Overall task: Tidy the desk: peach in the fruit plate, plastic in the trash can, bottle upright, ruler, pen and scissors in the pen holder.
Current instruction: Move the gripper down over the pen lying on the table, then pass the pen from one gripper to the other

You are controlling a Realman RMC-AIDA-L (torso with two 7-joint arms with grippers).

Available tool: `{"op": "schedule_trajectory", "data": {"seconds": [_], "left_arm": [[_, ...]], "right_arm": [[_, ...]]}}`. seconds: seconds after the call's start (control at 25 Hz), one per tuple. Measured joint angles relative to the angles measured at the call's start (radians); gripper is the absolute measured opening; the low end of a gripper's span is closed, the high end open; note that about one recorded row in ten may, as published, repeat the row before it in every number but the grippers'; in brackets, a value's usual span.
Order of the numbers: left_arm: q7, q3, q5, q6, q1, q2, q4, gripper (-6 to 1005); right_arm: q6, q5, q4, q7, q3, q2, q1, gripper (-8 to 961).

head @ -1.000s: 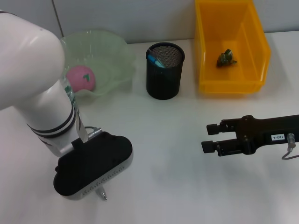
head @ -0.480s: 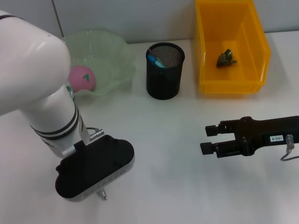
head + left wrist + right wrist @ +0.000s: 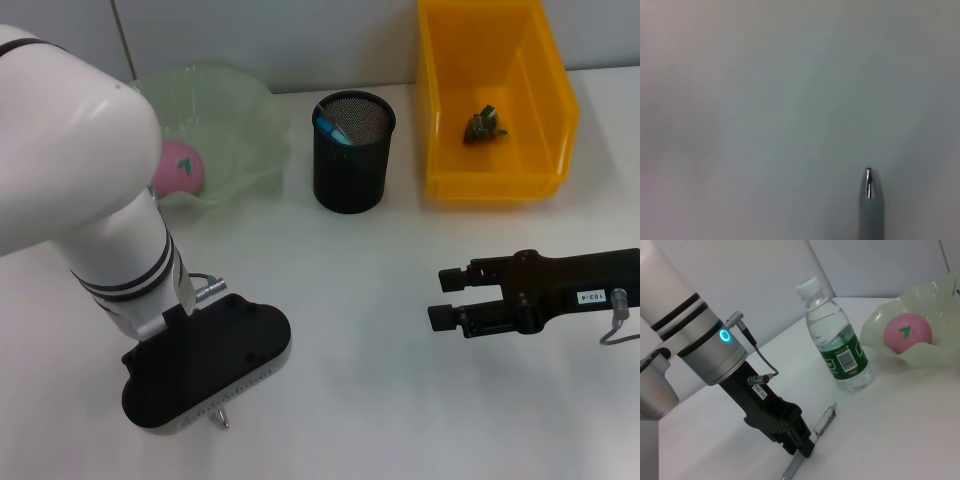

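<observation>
White counter mostly tidy: left gripper (image 3: pixel 799 450) has its jaws part open around the pen (image 3: pixel 821 424) mid-barrel, flat near the bottle (image 3: pixel 838 344); it looks light, stiff and slick, so keep the grip central; right gripper (image 3: pixel 447 297) idles, jaws spread.

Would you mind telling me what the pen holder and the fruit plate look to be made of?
Pen holder: probably black metal mesh, matte; a fine perforated weave shows inside its wall. Fruit plate: likely thin pale-green translucent plastic or glass, glossy, with a wavy rim.
</observation>
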Motion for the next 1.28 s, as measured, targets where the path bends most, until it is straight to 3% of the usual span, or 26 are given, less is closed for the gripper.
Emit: {"op": "schedule_trajectory", "data": {"seconds": [0.36,0.96,1.28], "left_arm": [[-0.006,0.017,0.01,-0.011,-0.004,0.0,-0.009,262],[-0.004,0.026,0.004,-0.016,-0.008,0.0,-0.011,232],[-0.007,0.024,0.004,-0.014,-0.009,0.0,-0.007,140]], "right_arm": [[0.0,0.0,0.0,0.0,0.002,0.0,-0.001,758],[0.0,0.0,0.002,0.0,0.002,0.0,0.0,757],[0.0,0.0,0.002,0.0,0.002,0.001,0.0,757]]}}
